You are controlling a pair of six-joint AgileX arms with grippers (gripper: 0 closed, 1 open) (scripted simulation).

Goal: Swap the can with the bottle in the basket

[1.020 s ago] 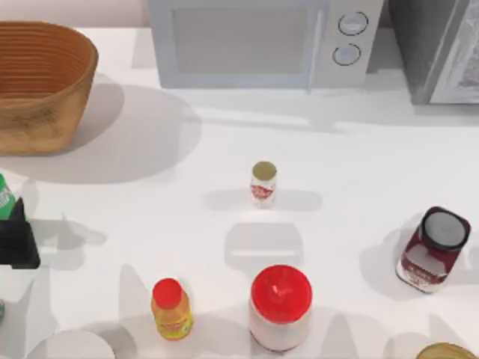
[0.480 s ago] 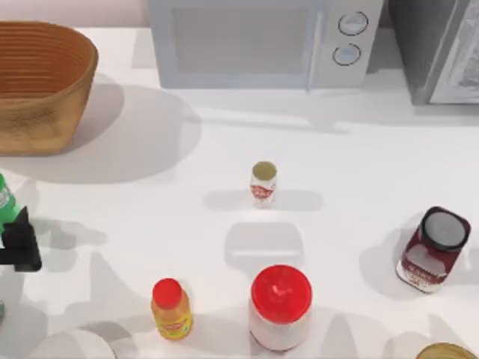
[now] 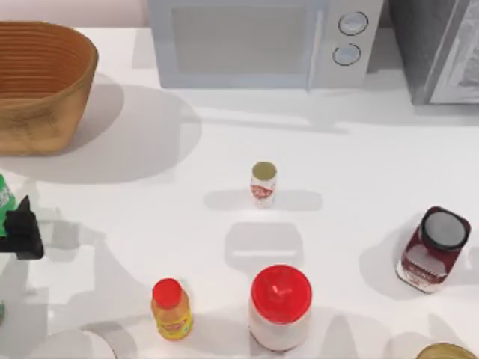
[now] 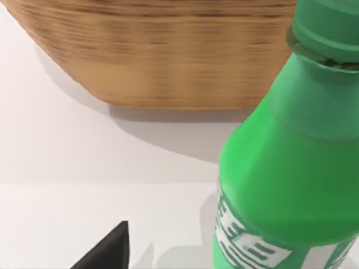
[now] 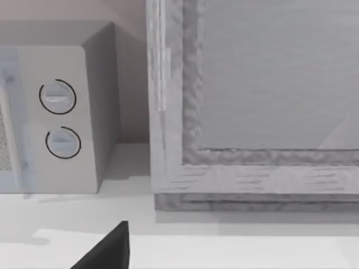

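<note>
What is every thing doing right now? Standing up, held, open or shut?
green bottle: upright, out of the basket, at the left gripper.
can: upright mid-table, untouched.
wicker basket: upright on the table.
yellow bottle: upright, red cap on.
white jar: upright, red lid on.
dark red jar: upright, lid on.
microwave: door shut.

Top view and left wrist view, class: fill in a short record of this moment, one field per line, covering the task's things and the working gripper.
bottle: green, at the table's left edge, outside the basket
left gripper: beside the bottle at the left edge
basket: wicker, far left corner
can: upright, mid-table, untouched
swap: not yet done
</note>
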